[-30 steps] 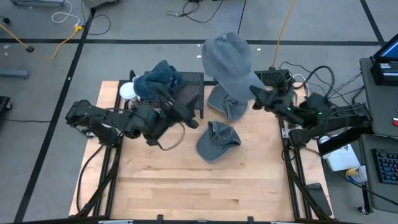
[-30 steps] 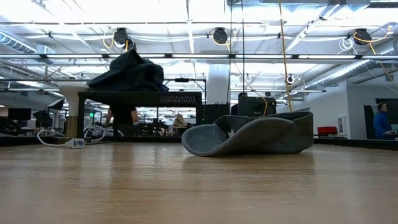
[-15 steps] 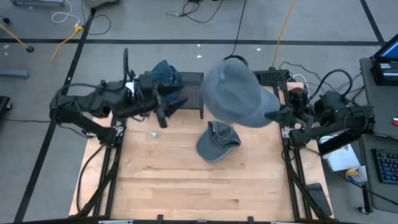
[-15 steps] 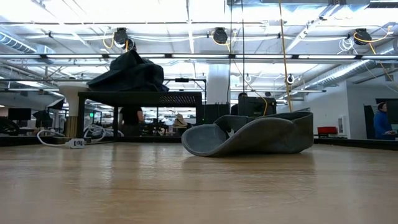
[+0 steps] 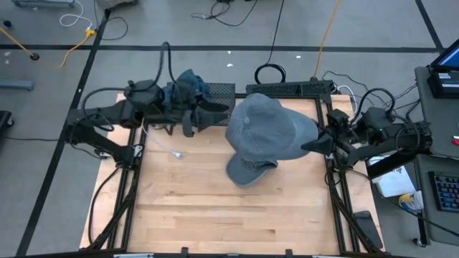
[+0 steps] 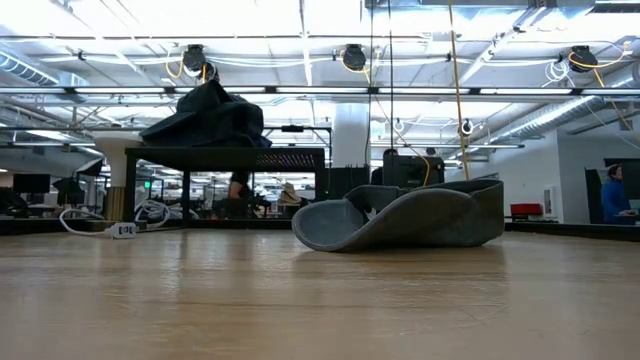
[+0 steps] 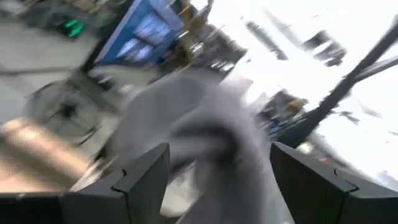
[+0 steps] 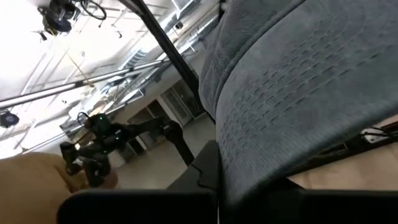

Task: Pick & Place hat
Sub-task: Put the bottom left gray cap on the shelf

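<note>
A large grey hat [image 5: 269, 129] hangs in the air off my right gripper [image 5: 314, 145], above a second grey hat [image 5: 247, 168] that lies upside down on the table [image 6: 400, 215]. The right wrist view is filled on the right with the held hat's ribbed cloth [image 8: 298, 93]. My left gripper [image 5: 211, 117] is open, level, by the black rack [image 5: 222, 100], its fingertips a little short of the held hat's left side. In the left wrist view that hat [image 7: 205, 130] shows blurred beyond the open fingers [image 7: 146, 171]. A blue hat [image 5: 188, 86] sits on top of the rack. My right gripper is shut on the large grey hat at its right-hand edge [image 8: 249, 180], pinched between the two fingers. The fingers come level from the table's right side. The hat is lifted clear and spreads out leftward from the fingers, above the hat on the table.
The black rack [image 6: 225, 155] stands at the table's far left with the dark hat [image 6: 210, 115] on it. A small white item [image 5: 172, 152] lies on the wood near the rack. Bare wood [image 5: 215, 215] covers the near half. Cables lie beyond the far edge.
My right gripper has drawn back toward the table's right edge and come toward the near side, swinging the large grey hat from over the far edge to above the hat on the table. My left arm has risen a little and turned its gripper level by the rack at the far left.
</note>
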